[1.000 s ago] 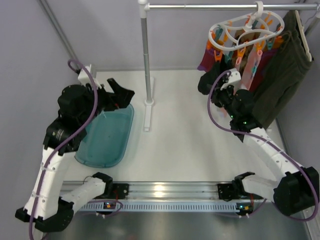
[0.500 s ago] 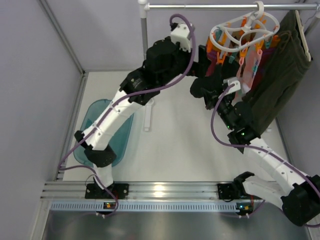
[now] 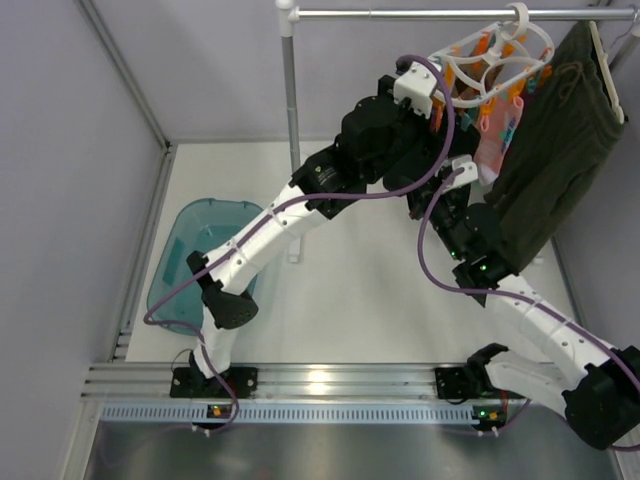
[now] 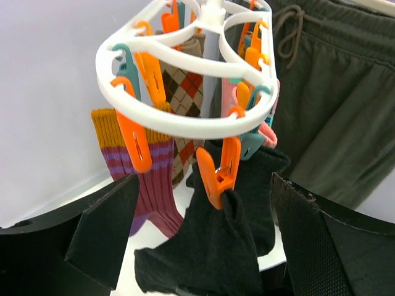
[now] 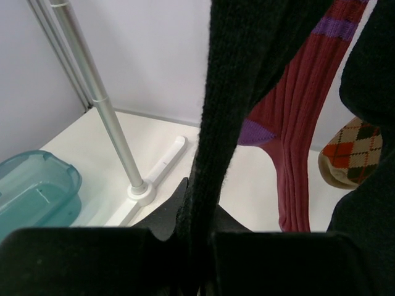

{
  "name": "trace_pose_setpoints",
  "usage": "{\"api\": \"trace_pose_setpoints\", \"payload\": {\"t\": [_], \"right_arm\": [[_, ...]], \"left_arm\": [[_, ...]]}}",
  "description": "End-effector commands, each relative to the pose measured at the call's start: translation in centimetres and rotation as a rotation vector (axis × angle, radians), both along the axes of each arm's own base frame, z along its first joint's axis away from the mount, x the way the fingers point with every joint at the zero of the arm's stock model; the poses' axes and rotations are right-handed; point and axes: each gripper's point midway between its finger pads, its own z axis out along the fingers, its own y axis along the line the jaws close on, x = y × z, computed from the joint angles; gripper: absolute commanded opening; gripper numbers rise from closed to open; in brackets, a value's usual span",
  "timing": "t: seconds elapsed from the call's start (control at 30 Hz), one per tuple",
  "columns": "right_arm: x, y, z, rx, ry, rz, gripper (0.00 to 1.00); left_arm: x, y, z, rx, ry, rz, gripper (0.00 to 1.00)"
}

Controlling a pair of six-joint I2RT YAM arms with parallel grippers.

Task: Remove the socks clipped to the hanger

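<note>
The white hanger [image 4: 185, 126] hangs from the rod [image 3: 420, 13] with orange and teal pins; it also shows in the top view [image 3: 490, 55]. A black sock [image 4: 213, 253] is clipped by an orange pin [image 4: 217, 172]. A maroon sock [image 4: 148, 179], an argyle sock [image 4: 185, 92] and a pink sock [image 3: 495, 135] also hang from it. My left gripper [image 4: 203, 203] is open, its fingers [image 4: 105, 234] either side of the black sock. My right gripper [image 5: 200, 228] is shut on a black sock [image 5: 228, 92] from below. The maroon sock [image 5: 296, 129] and the argyle sock [image 5: 349, 154] hang beside it.
A large dark olive garment [image 3: 560, 150] hangs right of the hanger. The rack's upright pole [image 3: 291, 130] stands on a white foot at the table's middle back. A teal bin [image 3: 195, 255] lies at the left. My left arm [image 3: 300, 210] stretches across the table.
My left arm has swung from over the teal bin up and right to the hanger, gripper open. The right gripper stays under the hanger. The hanger hangs in about the same place.
</note>
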Motion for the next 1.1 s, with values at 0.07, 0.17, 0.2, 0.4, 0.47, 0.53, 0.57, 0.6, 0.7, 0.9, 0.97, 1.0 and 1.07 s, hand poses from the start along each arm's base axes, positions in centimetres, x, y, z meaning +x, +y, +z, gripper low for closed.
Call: {"api": "trace_pose_setpoints", "payload": {"t": [0.07, 0.17, 0.2, 0.4, 0.47, 0.53, 0.57, 0.6, 0.7, 0.9, 0.97, 1.0, 1.07], "right_arm": [[-0.3, 0.8, 2.5, 0.014, -0.06, 0.017, 0.0], [-0.2, 0.9, 2.4, 0.003, -0.056, 0.018, 0.0], [-0.2, 1.0, 2.4, -0.001, -0.055, 0.019, 0.0], [-0.5, 1.3, 2.2, -0.008, -0.052, 0.035, 0.0], [-0.5, 1.3, 1.9, -0.014, -0.048, 0.035, 0.0], [-0.7, 1.1, 1.7, -0.014, -0.047, 0.032, 0.0], [-0.8, 1.0, 1.5, -0.014, -0.045, 0.028, 0.0], [-0.9, 0.9, 1.5, -0.011, -0.043, 0.025, 0.0], [-1.3, 0.7, 0.7, -0.006, -0.033, 0.025, 0.0], [-3.0, -0.1, -0.2, 0.025, -0.039, 0.039, 0.0], [-3.5, -0.2, -1.1, 0.026, -0.033, 0.046, 0.0], [-3.7, -0.2, -1.7, 0.023, -0.025, 0.053, 0.0], [-3.9, -0.4, -1.8, 0.031, -0.026, 0.052, 0.0]], "left_arm": [[1.0, 0.1, 3.9, -0.078, -0.143, 0.069, 0.85], [1.2, -0.7, 3.4, -0.073, -0.152, 0.057, 0.75], [1.4, -0.8, 3.2, -0.072, -0.155, 0.062, 0.74], [2.4, -1.5, 2.7, -0.074, -0.181, 0.085, 0.57], [2.6, -1.6, 2.8, -0.077, -0.19, 0.091, 0.48], [2.9, -1.7, 2.7, -0.083, -0.195, 0.101, 0.3], [2.9, -1.7, 2.9, -0.089, -0.2, 0.103, 0.28], [3.0, -1.7, 2.9, -0.091, -0.203, 0.105, 0.26], [3.3, -1.5, 3.0, -0.104, -0.201, 0.116, 0.13], [3.1, -0.9, 3.7, -0.128, -0.193, 0.123, 0.0], [2.9, -0.8, 4.0, -0.132, -0.196, 0.119, 0.0], [2.9, -0.8, 4.0, -0.135, -0.194, 0.118, 0.0], [3.0, -0.6, 4.1, -0.14, -0.19, 0.127, 0.0]]}}
